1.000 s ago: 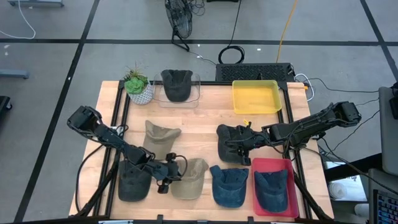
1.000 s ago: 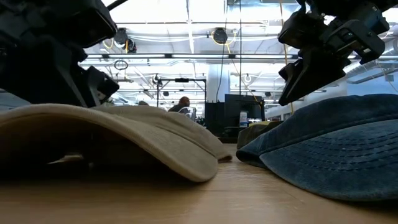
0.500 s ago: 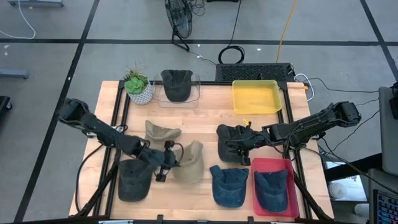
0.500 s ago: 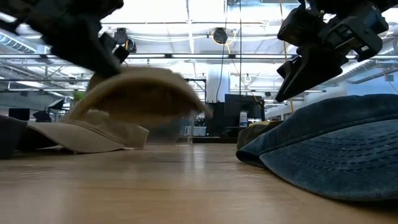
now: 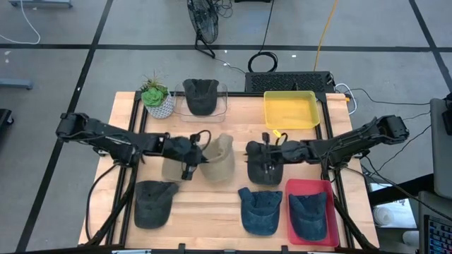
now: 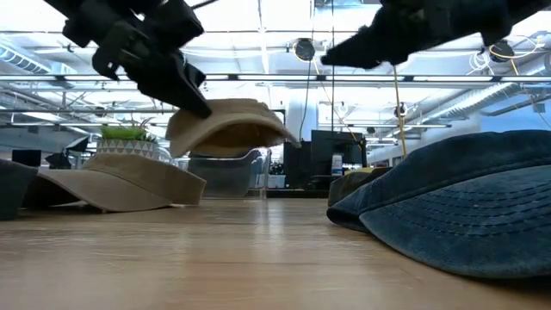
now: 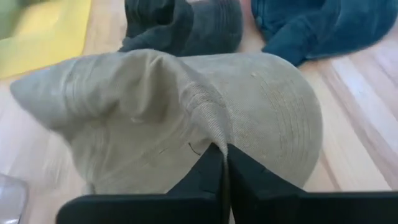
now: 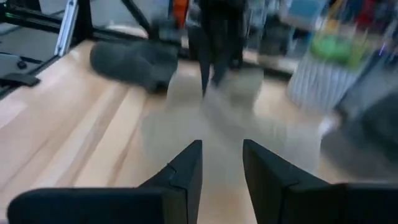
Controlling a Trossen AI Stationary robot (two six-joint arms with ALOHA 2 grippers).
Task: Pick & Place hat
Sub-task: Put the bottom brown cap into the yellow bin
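Observation:
My left gripper [image 5: 192,161] is shut on a tan cap [image 5: 217,156] and carries it above the table's middle; the low view shows the tan cap [image 6: 228,125] in the air. A second tan cap [image 5: 171,168] lies flat under that arm. My right gripper [image 5: 267,151] is open and hovers over a black cap [image 5: 265,169] that rests on the wood. In the right wrist view, my right gripper [image 8: 222,163] has nothing between its two fingers. My left gripper pinches a raised fold of the tan cap's crown [image 7: 208,134] between its two shut fingers. The fingers come from the table's left, slanting slightly down. The cap is lifted clear of the table and sticks out past the fingertips, crown side up.
A dark grey cap [image 5: 152,203] and a blue cap [image 5: 260,209] lie near the near edge. Another blue cap sits in a red tray [image 5: 309,187]. A yellow tray [image 5: 289,109], a clear bin [image 5: 220,106] holding a dark cap and a potted plant [image 5: 157,99] line the far edge.
My left gripper has lifted the tan cap off the wood near the near edge and carried it toward the far edge, to mid-table; the cap now hangs clear. My right gripper has risen and shifted a little toward the table's left above the black cap.

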